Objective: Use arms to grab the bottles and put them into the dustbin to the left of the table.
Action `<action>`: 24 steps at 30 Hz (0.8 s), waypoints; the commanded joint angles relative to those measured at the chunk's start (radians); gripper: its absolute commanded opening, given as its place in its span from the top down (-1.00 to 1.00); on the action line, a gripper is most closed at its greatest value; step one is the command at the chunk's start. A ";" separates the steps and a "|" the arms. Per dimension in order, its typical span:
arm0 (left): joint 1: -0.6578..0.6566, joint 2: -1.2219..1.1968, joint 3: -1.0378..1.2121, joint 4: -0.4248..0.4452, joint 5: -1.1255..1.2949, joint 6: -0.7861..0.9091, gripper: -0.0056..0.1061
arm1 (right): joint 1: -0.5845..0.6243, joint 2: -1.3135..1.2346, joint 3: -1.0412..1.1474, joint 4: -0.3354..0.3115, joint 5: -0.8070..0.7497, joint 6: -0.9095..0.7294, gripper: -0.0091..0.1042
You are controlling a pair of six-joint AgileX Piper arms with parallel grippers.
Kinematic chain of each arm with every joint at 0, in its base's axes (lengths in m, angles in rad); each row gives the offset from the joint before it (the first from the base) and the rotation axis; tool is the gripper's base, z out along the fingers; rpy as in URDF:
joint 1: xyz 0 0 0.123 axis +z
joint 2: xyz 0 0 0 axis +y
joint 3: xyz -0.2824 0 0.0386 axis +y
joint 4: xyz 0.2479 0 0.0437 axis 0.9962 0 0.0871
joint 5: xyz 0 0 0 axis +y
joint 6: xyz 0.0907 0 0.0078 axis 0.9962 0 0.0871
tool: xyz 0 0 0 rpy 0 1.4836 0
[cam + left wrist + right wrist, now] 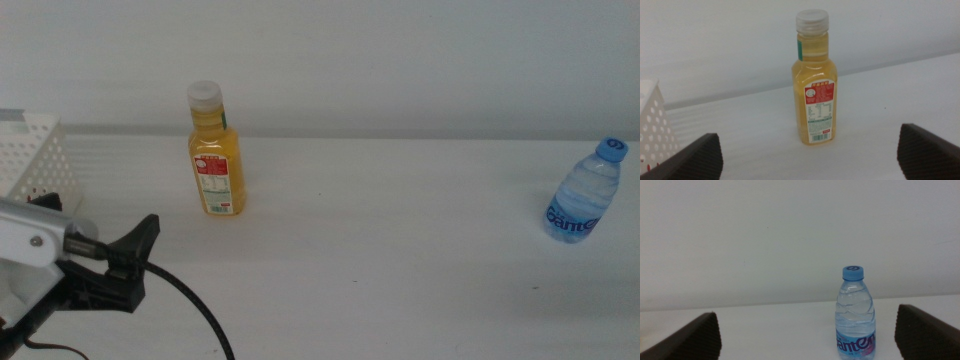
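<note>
Right now I have the left gripper (pixel 140 250) raised over the near left of the broad white tabletop (pixel 400 230), its two black pointed jaws spread wide with nothing between them. Ahead of it, and well apart from the tips, stands the tall orange juice bottle with the white screw cap (pixel 216 150), upright, label turned toward me. In the left wrist view that bottle (pixel 814 80) sits roughly centred between the jaws, so I judge the approach is lined up and the grasp not yet begun: this is the reach for the first bottle.

The next move, as I read it, calls for a straight push forward until the jaws flank the bottle's body below the shoulder, then a close. It is tall and narrow, so a nudge from one jaw could tip it.

Just beside the left gripper, on its outer side, is the white plastic basket with rows of round holes (pixel 35 155), the dustbin. It is near enough that the carry should be short, though I must lift clear of its wall.

The right gripper is out of the middle view; its wrist view shows its jaws wide apart and empty, facing the small clear water bottle with blue cap and label (pixel 855 312), upright and some way ahead. From the left gripper that bottle (pixel 585 192) stands far across the table. Nothing lies between either gripper and its bottle. I see no can.
</note>
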 commanded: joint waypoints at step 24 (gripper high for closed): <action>-0.009 0.937 -0.130 0.097 -0.842 -0.193 -0.78 | -0.008 -0.039 0.044 -0.006 -0.008 -0.006 -0.80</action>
